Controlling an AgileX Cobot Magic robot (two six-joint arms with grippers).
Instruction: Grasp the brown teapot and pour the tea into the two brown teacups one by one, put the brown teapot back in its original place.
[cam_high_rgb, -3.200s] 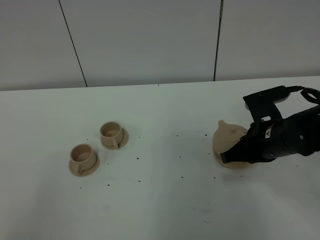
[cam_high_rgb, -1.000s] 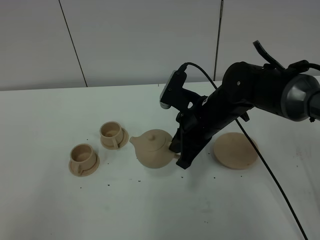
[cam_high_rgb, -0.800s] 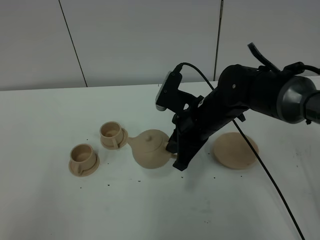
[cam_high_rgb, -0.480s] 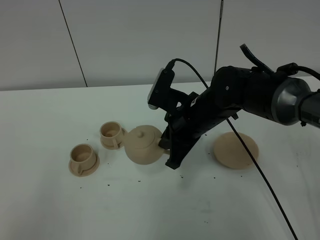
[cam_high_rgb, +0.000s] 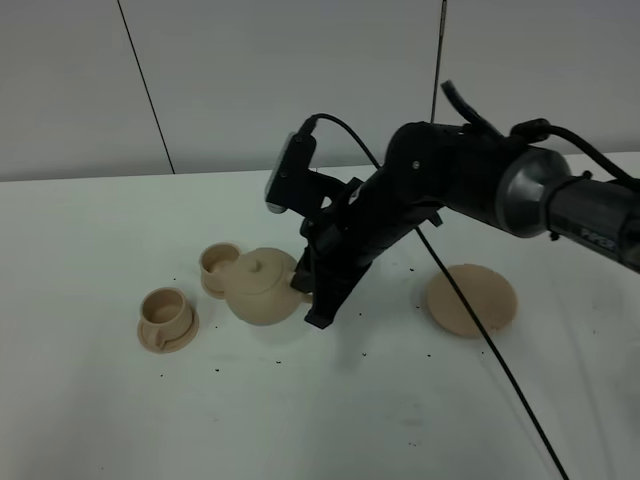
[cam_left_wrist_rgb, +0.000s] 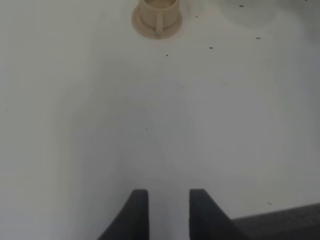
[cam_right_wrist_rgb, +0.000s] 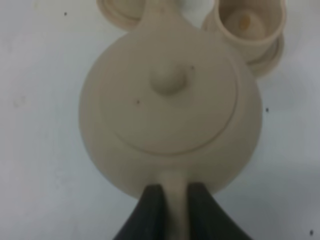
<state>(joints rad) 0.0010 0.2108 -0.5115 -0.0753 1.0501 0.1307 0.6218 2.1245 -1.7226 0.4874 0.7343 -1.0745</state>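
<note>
Right wrist view: the right tool (cam_right_wrist_rgb: 170, 194) pinches the loop handle of the round tan clay teapot (cam_right_wrist_rgb: 170, 100). From high up, the pot is right next to the farther little tan cup (cam_high_rgb: 215, 260) and well apart from the flat round tan plate (cam_high_rgb: 471, 298). I think the pot is hard, smooth and heavy with tea. It would break if dropped, so the handle is the best hold. The left tool (cam_left_wrist_rgb: 168, 200) has a small gap and holds nothing above the white desk (cam_left_wrist_rgb: 150, 100).
</note>
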